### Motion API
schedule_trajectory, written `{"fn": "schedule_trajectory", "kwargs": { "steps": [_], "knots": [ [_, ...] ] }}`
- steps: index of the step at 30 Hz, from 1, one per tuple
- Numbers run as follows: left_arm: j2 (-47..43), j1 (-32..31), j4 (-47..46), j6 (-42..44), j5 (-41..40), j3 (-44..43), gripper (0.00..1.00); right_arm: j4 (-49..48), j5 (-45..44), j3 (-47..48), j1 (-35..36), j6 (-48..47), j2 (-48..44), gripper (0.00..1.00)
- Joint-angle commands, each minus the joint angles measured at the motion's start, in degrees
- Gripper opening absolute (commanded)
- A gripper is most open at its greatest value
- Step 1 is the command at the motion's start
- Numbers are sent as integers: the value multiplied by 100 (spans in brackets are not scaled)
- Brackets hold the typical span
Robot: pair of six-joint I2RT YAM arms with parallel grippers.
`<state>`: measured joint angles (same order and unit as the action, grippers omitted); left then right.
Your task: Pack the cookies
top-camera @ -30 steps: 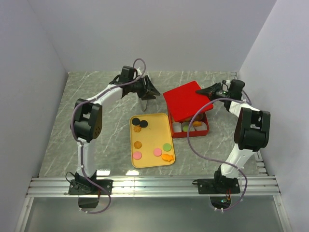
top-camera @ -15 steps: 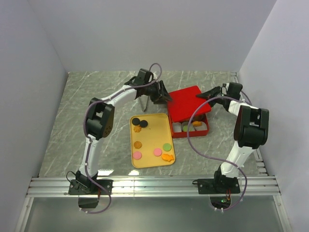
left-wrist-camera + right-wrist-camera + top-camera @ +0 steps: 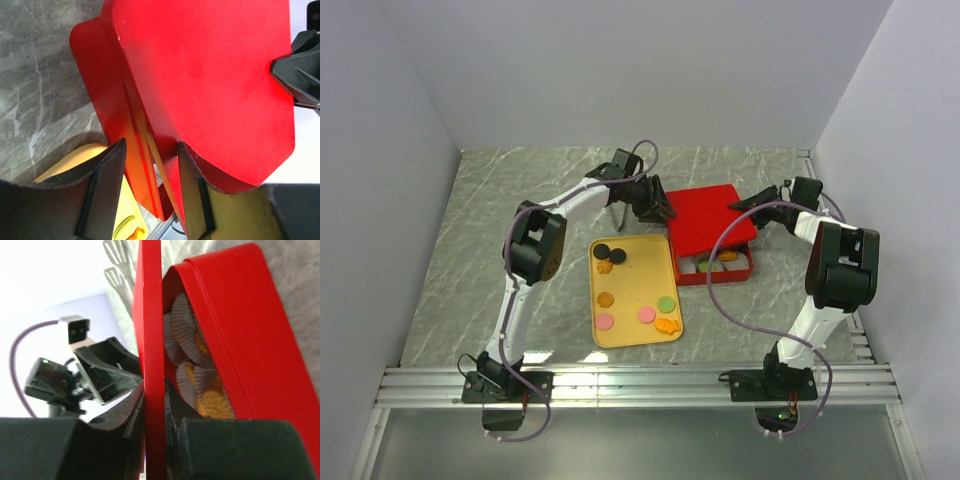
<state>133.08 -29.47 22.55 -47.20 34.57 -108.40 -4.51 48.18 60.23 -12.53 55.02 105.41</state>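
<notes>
1. At mid-surface point(image 3: 500, 220), a yellow tray point(image 3: 640, 278) lies flat. Loose cookies point(image 3: 606, 299) sit on it: two black and one orange at the far end, then one orange, two pink, one green and one orange shaped piece toward the near end.
2. A red box point(image 3: 748, 268) sits just right of the tray, touching or nearly touching its far right corner.
3. More cookies are inside the box. The right wrist view shows orange rounds nested in white cups point(image 3: 182, 332).
4. A red lid point(image 3: 705, 213) hangs tilted over the far part of the box. The near strip of the box is uncovered.
5. Right claw point(image 3: 155, 385): fingers pressed onto both faces of the lid, pinching its right edge. The lid appears edge-on between them.
6. Left claw point(image 3: 151, 144): fingers spread, straddling the lid's left edge and the box wall below it. I cannot tell whether either finger touches the red.
7. The two claws face each other across the lid, well apart.
</notes>
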Motion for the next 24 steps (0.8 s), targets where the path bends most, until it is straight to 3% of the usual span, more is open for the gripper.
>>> {"fn": "schedule_trajectory", "kwargs": {
  "steps": [1,6,16,19,24],
  "knots": [
    [34,-93,259,307,-187,-208,51,925,-300,-11,-21,-606,-161,0],
    [52,-164,382,361,-249,-199,51,1514,-477,-98,-30,-1011,-29,1],
    [-27,-313,391,378,-336,-41,50,2446,-933,-99,-21,-1635,-195,43],
    [-53,-340,374,369,-354,29,49,2701,-1047,-108,-21,-1793,-310,51],
    [-98,-392,321,343,-389,135,49,3078,-1346,-46,-12,-1969,-529,54]
  ]
}}
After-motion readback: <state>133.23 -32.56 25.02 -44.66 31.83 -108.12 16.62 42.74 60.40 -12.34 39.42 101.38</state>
